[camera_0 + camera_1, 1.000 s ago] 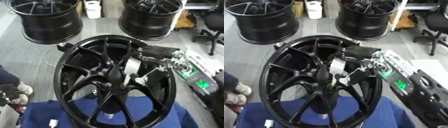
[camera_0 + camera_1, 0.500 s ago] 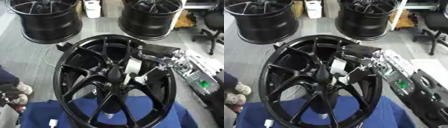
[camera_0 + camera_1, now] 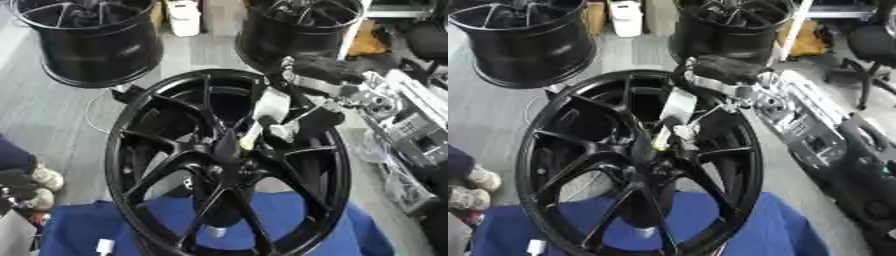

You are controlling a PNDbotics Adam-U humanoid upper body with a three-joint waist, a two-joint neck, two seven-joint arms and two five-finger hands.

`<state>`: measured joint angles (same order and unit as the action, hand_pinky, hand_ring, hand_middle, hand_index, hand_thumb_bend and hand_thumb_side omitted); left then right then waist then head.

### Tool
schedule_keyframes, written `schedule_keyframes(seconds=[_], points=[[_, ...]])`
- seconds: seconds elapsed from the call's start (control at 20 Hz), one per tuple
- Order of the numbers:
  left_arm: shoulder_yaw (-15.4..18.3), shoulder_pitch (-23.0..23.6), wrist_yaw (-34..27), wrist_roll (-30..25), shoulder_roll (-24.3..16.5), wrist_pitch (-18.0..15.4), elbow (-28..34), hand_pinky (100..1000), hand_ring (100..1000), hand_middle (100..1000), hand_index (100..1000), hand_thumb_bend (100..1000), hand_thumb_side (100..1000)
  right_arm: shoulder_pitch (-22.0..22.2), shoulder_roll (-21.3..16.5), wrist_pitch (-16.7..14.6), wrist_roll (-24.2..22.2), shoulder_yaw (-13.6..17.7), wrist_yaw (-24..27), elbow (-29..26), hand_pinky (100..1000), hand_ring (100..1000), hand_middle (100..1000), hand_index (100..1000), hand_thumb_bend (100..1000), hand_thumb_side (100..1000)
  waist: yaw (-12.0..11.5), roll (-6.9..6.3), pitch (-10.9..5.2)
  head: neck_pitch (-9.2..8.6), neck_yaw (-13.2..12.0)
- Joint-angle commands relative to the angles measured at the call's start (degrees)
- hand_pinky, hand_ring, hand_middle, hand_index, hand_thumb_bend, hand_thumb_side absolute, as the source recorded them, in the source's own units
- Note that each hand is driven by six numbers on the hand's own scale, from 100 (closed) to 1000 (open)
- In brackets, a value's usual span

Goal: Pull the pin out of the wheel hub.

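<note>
A large black spoked wheel (image 3: 118,150) lies face up on a blue cloth (image 3: 79,227), its hub (image 3: 226,146) at the middle of the view. My right hand (image 3: 273,106) reaches in from the upper right across the rim to the hub. Its fingers (image 3: 285,131) are curled at a short pale pin with a yellowish end (image 3: 249,141), which sits just right of the hub centre. The blur hides how far the pin stands out of the hub. My left hand shows in neither view.
Two more black wheels (image 3: 92,42) (image 3: 297,30) stand on the grey floor behind, with a white container (image 3: 184,17) between them. My right forearm (image 3: 798,120) fills the right side. An office chair (image 3: 872,45) is at the far right. A person's shoes (image 3: 39,185) show at the left edge.
The camera has hardly moved. My right hand has risen with its fingers on the pin.
</note>
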<state>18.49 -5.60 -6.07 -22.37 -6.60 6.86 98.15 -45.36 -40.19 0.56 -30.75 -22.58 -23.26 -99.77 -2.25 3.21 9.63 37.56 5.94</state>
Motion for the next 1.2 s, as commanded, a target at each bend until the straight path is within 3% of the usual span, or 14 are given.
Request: schedule_keyframes(seconds=[0.05, 0.35, 0.55, 0.6, 0.7, 0.8, 0.9, 0.95, 1.0, 1.05, 1.1, 1.2], points=[[-0.12, -0.66, 0.16, -0.02, -1.55, -0.04, 0.69, 730, 649, 606, 687, 345, 788, -1.81, -5.63, 1.05, 0.38, 3.29, 3.50, -1.82, 316, 287, 250, 528, 100, 164, 0.25, 0.12, -0.63, -1.05, -0.15], [1.13, -0.65, 0.20, 1.15, -2.05, 0.13, 0.94, 731, 649, 605, 687, 348, 786, 3.27, -14.87, 4.97, 5.56, 12.12, 9.32, -0.92, 351, 300, 250, 510, 100, 131, 2.20, 0.89, -0.62, -2.11, -1.74], [2.64, -0.27, 0.16, 2.67, -1.75, 0.38, 1.19, 731, 648, 605, 687, 350, 786, 9.22, -19.36, 8.78, 9.41, 18.38, 12.00, 4.39, 384, 320, 271, 520, 100, 153, 5.06, 0.69, -0.56, -2.85, -3.70], [3.04, -0.20, 0.13, 3.06, -1.73, 0.40, 1.28, 731, 648, 605, 687, 349, 786, 10.88, -19.13, 9.81, 10.44, 20.06, 11.49, 6.04, 388, 324, 276, 520, 100, 261, 5.85, 0.61, -0.53, -2.99, -4.41], [3.73, -0.13, 0.05, 3.79, -1.83, 0.39, 1.48, 731, 648, 605, 687, 349, 786, 14.05, -17.59, 11.76, 12.39, 23.22, 9.92, 9.19, 395, 331, 282, 523, 100, 346, 6.92, 0.61, -0.39, -3.26, -5.24], [4.22, -0.13, 0.04, 4.39, -1.89, 0.43, 1.63, 731, 648, 605, 687, 349, 786, 17.12, -15.46, 13.65, 14.28, 26.30, 8.12, 12.26, 402, 335, 286, 529, 100, 331, 7.72, 0.61, -0.16, -3.45, -5.86], [4.38, -0.29, 0.02, 4.65, -1.86, 0.43, 1.76, 731, 649, 605, 688, 349, 786, 20.24, -13.26, 15.57, 16.21, 29.43, 6.22, 15.38, 433, 365, 323, 578, 100, 257, 8.13, 0.42, 0.13, -3.69, -6.06], [4.42, -0.42, -0.02, 4.72, -1.85, 0.41, 1.82, 731, 649, 605, 687, 348, 786, 21.88, -11.80, 16.58, 17.21, 31.06, 5.22, 17.02, 456, 393, 370, 628, 100, 233, 8.24, 0.29, 0.29, -3.83, -6.02], [4.46, -0.55, -0.08, 4.77, -1.83, 0.34, 1.87, 731, 649, 605, 687, 347, 786, 23.52, -10.24, 17.59, 18.22, 32.70, 4.21, 18.66, 498, 450, 469, 708, 100, 278, 8.29, 0.08, 0.51, -4.00, -5.92], [4.45, -0.66, -0.15, 4.79, -1.81, 0.25, 1.92, 731, 649, 605, 687, 346, 786, 25.20, -8.60, 18.62, 19.25, 34.38, 3.18, 20.34, 558, 534, 588, 778, 100, 415, 8.20, -0.14, 0.72, -4.09, -5.71], [4.37, -0.74, -0.20, 4.75, -1.79, 0.18, 1.94, 731, 649, 605, 687, 346, 786, 26.76, -7.07, 19.58, 20.21, 35.94, 2.28, 21.90, 571, 555, 614, 790, 100, 445, 7.95, -0.26, 0.84, -4.12, -5.39], [4.10, -0.89, -0.30, 4.54, -1.69, 0.03, 1.93, 731, 649, 605, 687, 345, 786, 30.03, -3.81, 21.59, 22.22, 39.21, 1.25, 25.16, 701, 755, 833, 858, 100, 690, 7.19, -0.56, 1.01, -4.14, -4.61]])
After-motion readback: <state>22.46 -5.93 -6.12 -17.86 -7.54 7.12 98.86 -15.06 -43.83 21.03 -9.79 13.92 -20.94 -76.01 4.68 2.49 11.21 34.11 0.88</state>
